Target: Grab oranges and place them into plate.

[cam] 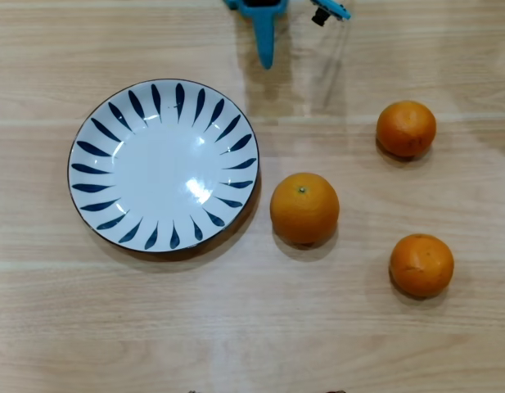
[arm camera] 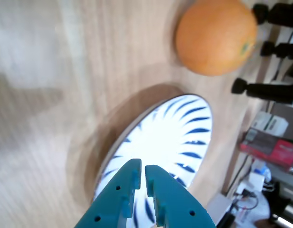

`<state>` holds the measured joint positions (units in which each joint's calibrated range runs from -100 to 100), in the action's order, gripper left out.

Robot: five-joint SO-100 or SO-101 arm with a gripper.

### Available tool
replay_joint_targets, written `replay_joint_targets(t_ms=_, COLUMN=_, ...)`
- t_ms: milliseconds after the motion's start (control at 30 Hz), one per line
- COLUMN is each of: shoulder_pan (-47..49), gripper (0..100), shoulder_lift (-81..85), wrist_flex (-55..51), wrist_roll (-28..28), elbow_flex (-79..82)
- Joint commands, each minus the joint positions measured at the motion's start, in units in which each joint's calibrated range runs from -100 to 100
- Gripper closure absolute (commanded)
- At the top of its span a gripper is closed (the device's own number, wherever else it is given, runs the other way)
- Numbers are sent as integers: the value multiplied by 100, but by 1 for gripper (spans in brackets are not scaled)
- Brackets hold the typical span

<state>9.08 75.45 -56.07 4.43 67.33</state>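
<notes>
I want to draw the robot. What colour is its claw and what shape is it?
The gripper is teal-blue plastic. In the wrist view its two fingers are flat wedges that narrow to rounded tips, with small round holes in them. In the overhead view a black knob sits beside the blue parts.

Gripper, wrist view: two teal-blue plastic fingers with smooth moulded surfaces, each tapering to a blunt tip and pierced by small round holes along its length. Overhead view: the same gripper appears as a narrow blue wedge, flanked by a blue bracket carrying a small black fitting.
</notes>
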Motion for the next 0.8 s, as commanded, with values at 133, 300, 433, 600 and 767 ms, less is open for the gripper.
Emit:
replay_joint_targets(t_ms=133, shoulder_pan=552, gripper=98, shoulder_lift=-3125, wrist_flex=-27, wrist_roll=17, elbow_flex=-3207)
replay_joint_targets(t_ms=300, shoulder_pan=633, gripper=98, shoulder_lift=-4401, wrist_flex=-27, wrist_roll=22, elbow_flex=-3994)
replay_joint_targets(t_ms=433, shoulder_pan=641, gripper=98, shoulder_lift=-5060, wrist_flex=-61, wrist_roll=153, elbow_flex=-4583)
replay_joint_targets(t_ms=600, shoulder_pan=649, gripper=98, shoulder_lift=-5644, wrist_flex=-680, wrist_roll=1742, elbow_flex=-5887)
replay_joint_targets(t_ms=767, shoulder_pan=649, gripper=98, shoulder_lift=-6083, wrist_flex=-1221, wrist_roll=3169, elbow_flex=-6928)
